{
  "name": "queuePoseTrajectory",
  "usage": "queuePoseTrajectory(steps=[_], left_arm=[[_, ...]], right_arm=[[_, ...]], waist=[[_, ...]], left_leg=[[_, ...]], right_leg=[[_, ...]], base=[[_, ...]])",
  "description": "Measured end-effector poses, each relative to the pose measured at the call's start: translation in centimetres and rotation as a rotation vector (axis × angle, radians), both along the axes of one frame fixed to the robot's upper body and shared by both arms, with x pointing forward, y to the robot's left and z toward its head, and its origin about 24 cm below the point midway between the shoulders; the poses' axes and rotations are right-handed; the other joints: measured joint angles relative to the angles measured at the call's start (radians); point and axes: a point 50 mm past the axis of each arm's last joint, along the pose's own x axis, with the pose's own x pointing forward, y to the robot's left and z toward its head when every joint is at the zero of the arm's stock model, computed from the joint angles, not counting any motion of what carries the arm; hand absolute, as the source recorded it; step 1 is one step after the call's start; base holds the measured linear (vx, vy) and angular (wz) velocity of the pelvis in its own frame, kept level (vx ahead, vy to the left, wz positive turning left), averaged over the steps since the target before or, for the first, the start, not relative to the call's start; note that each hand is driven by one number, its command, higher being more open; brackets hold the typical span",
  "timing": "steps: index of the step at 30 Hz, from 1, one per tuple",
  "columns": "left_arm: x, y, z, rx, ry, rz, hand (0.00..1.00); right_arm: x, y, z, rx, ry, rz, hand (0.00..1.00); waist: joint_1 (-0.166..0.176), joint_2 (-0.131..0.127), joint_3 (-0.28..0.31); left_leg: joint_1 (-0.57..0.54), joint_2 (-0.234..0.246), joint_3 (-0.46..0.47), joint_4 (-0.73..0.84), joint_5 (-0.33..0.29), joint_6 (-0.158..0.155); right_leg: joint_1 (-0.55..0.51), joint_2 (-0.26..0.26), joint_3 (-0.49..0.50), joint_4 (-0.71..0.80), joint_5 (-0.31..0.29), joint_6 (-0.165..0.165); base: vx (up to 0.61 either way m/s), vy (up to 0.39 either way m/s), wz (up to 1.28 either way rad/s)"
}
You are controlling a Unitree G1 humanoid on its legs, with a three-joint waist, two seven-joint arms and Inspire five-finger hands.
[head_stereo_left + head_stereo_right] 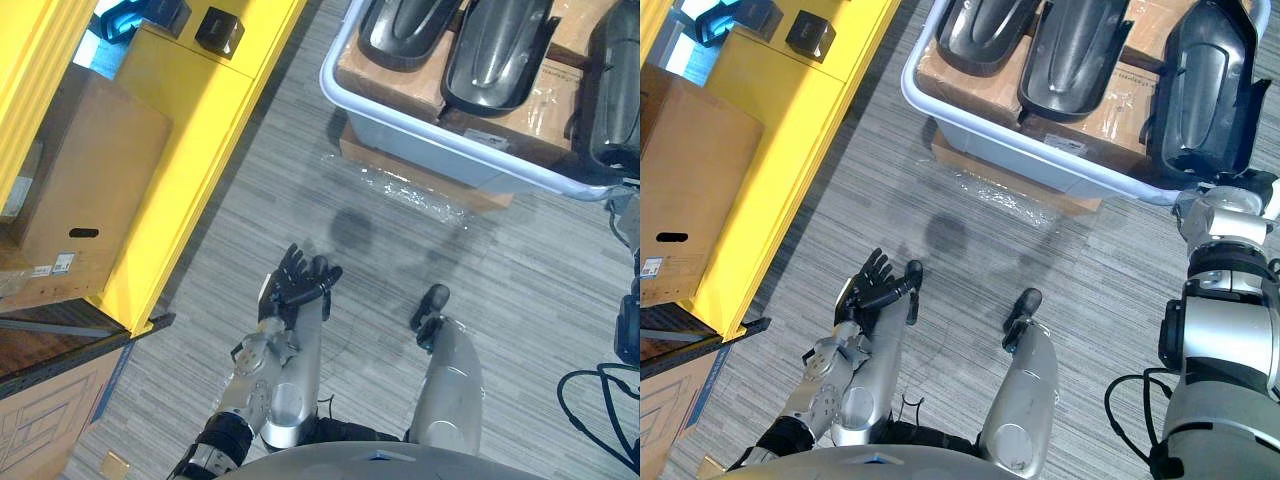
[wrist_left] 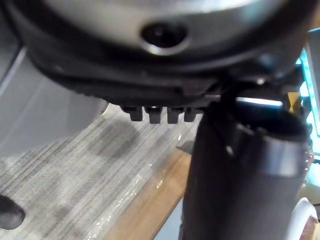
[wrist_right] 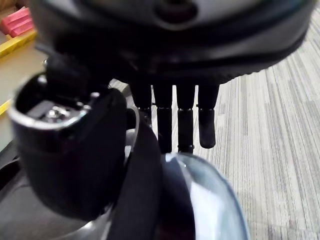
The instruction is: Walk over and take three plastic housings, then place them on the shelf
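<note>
Carpet (image 1: 300, 160), grey & striped, all round; clear plastic film (image 1: 410, 190) lies on it just in front of the tray

1. Plastic housings, qty 3, dark & glossy: left housing (image 1: 985, 35), middle housing (image 1: 1075, 60), right housing (image 1: 1205, 95). All side by side on brown cardboard (image 1: 960, 75) inside a blue-grey tray (image 1: 430, 152) w/ white rim. Neither hand has one
2. left hand (image 1: 295, 285): I see it over the carpet, palm up, well short of the tray. Its fingers are loosely bent & a little spread, thumb off to the side, nothing in it
3. right hand (image 3: 175, 47): per its wrist cam, fingers (image 3: 185, 125) hang straight in a row, close together, thumb standing apart. Nothing pinched
4. yellow shelf (image 1: 190, 130), on robot's left, well apart from the tray. A cardboard box (image 1: 90, 180) sits in its bay & a small black box (image 1: 219, 30) on its top ledge
</note>
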Motion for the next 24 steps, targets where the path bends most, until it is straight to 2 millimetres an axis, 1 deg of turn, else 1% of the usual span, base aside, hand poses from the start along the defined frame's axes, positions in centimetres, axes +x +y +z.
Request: queuePoseTrajectory(steps=[6,12,15,17,20,21,23,24], left_arm=[[0.0,0.1,0.0,0.0,-0.001,-0.001,1.0],[-0.1,0.1,0.0,0.0,-0.002,-0.002,1.0],[-0.1,0.2,-0.1,0.001,0.001,-0.001,1.0],[-0.3,0.3,-0.2,0.005,0.003,-0.001,1.0],[-0.8,0.7,-0.2,0.004,0.0,0.004,1.0],[-0.8,0.9,-0.2,0.005,0.001,0.009,1.0],[-1.0,1.5,-0.4,-0.002,0.011,0.016,1.0],[-1.3,1.9,-0.5,-0.012,0.017,0.028,1.0]], right_arm=[[0.3,0.3,0.3,-0.016,0.016,0.018,0.0],[0.4,0.3,0.5,-0.094,0.068,0.032,0.0],[0.7,0.7,0.5,-0.11,0.075,0.051,0.0],[0.8,0.9,0.7,-0.151,0.092,0.06,0.0],[1.2,1.5,2.0,-0.229,0.05,0.044,0.0],[1.4,1.8,2.8,-0.279,0.025,0.037,0.0],[1.6,2.3,4.0,-0.335,-0.026,0.037,0.0],[1.7,2.5,4.6,-0.383,-0.041,0.038,0.0]], waist=[[-0.003,0.0,0.0],[-0.002,-0.002,0.0],[-0.003,-0.005,0.001],[-0.004,-0.009,0.001],[-0.011,-0.018,0.001],[-0.012,-0.024,0.001],[-0.017,-0.041,0.002],[-0.018,-0.054,0.002]], left_leg=[[0.004,0.006,-0.006,-0.006,0.01,-0.01],[0.005,0.01,-0.008,-0.009,0.017,-0.012],[0.017,0.019,-0.009,-0.015,0.018,-0.013],[0.031,0.02,-0.01,-0.025,0.021,-0.014],[0.04,0.03,-0.014,-0.023,0.021,-0.014],[0.047,0.035,-0.015,-0.028,0.022,-0.014],[0.076,0.037,-0.011,-0.043,0.022,-0.015],[0.101,0.038,-0.007,-0.055,0.022,-0.015]], right_leg=[[-0.009,0.001,-0.003,0.025,-0.015,-0.013],[-0.006,0.007,-0.008,0.019,-0.016,-0.008],[0.015,0.02,-0.01,-0.005,-0.007,-0.005],[0.031,0.022,-0.017,-0.017,-0.002,-0.007],[0.055,0.036,-0.027,-0.037,0.007,-0.009],[0.066,0.045,-0.029,-0.053,0.017,-0.01],[0.093,0.048,-0.028,-0.068,0.02,-0.011],[0.115,0.051,-0.027,-0.08,0.02,-0.01]], base=[[-0.01,-0.009,0.02],[-0.02,0.006,0.0],[0.0,0.007,-0.02],[0.01,0.01,0.02],[0.04,0.024,-0.01],[0.05,0.021,-0.05],[0.05,0.021,-0.04],[0.04,0.02,-0.04]])
